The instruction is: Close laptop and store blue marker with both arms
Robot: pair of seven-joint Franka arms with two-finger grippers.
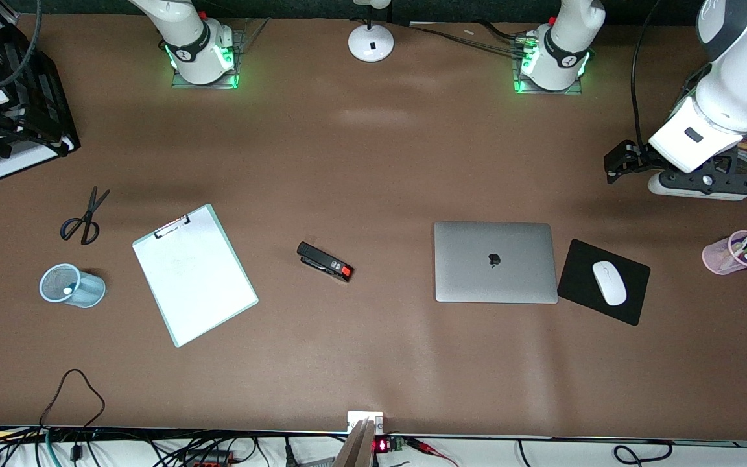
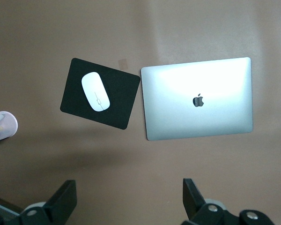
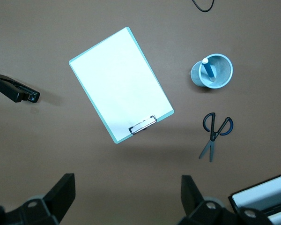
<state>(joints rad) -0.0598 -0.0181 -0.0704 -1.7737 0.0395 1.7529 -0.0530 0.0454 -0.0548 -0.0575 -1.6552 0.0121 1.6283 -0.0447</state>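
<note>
A: Where's everything now?

B: I see the laptop [image 1: 495, 262] shut, flat on the desk [image 1: 373, 363], right of centre in the frame. Marker [image 3: 208, 71] stands in the blue cup [image 1: 72, 285], lower left.

A: End effectors?

B: Left end effector [image 2: 126, 199] and right end effector [image 3: 126, 197] both spread wide, holding nothing.

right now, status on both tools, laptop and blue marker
Left tool open, high over bare table near the mouse pad. Right tool open, over the table's right-arm end. Laptop shut. Blue marker standing in blue mesh cup. Nothing blocking.
</note>
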